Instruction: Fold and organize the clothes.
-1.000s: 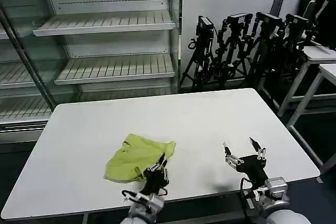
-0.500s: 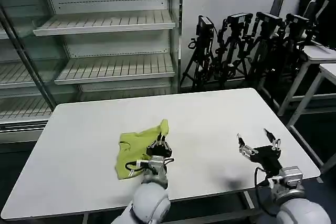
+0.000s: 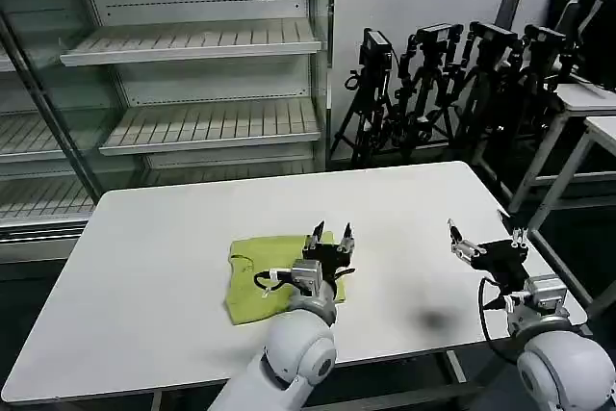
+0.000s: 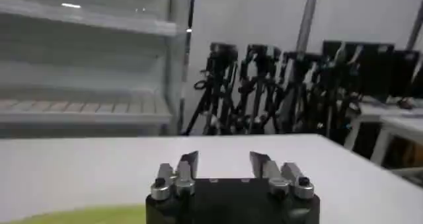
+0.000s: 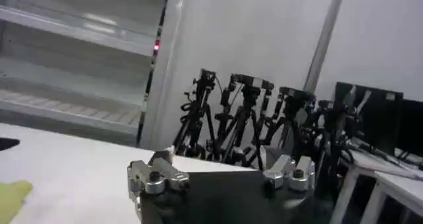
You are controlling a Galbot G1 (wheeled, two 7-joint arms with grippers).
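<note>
Lime T-shirt (image 3: pixel 258 276) lying on the white bench (image 3: pixel 154 238), left of centre and toward the near edge, gathered into a compact, roughly rectangular bundle. Looks folded over at least once, with a raised fold along the top edge and a rumpled lower left corner. Not yet a neat, flat package, judging by the uneven outline; sleeves and printed patch not distinguishable.

Left hand (image 3: pixel 328 235) poised over the right edge of the shirt, fingers spread apart with nothing between them. Same in the left wrist view: left hand (image 4: pixel 225 162) with fingertips apart, bare bench beyond, and a sliver of green fabric (image 4: pixel 79 215) low in the picture. Seems released from the cloth, though contact between the hand's underside and the shirt cannot be ruled out.

Right hand (image 3: pixel 486 236) held well apart from the shirt, above the right part of the bench near its edge, fingers wide and empty. Right wrist view: right hand (image 5: pixel 221 162) open too, with a corner of the shirt (image 5: pixel 12 199) far off.

Probably near the end: the folds apparently made, with at most a little final squaring or placement remaining.
</note>
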